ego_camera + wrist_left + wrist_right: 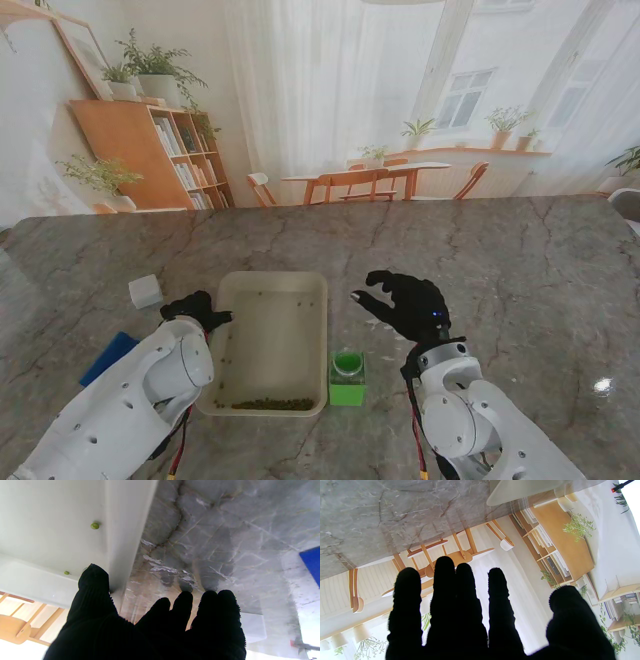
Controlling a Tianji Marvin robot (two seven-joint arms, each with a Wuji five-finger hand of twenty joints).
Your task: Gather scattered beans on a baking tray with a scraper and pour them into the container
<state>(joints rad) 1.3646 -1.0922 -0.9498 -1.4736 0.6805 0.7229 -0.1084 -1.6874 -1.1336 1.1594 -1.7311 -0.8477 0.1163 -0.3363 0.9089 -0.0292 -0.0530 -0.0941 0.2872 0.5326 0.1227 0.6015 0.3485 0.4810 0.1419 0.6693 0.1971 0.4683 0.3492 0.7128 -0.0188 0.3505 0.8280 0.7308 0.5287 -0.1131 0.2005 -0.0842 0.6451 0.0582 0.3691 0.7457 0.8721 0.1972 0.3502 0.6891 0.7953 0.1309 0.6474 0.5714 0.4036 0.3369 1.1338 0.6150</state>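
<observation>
Beans mostly gathered at tray's near end; both hands empty, scraper not clearly identified.

Baking tray was seen at table centre, a bean pile banked against its 6 o'clock wall, a few strays left farther up. Green container was placed just beside the tray's 4 o'clock corner. Left hand was held at the tray's 9 o'clock rim, fingers loosely curled, nothing gripped. Right hand was hovered at 3 o'clock, fingers half open, empty. Blue flat item at 8 o'clock was judged possibly the scraper. Tray was judged light, rigid and slippery on marble; hold is best taken on the long rims, tipped slowly since beans roll freely.
</observation>
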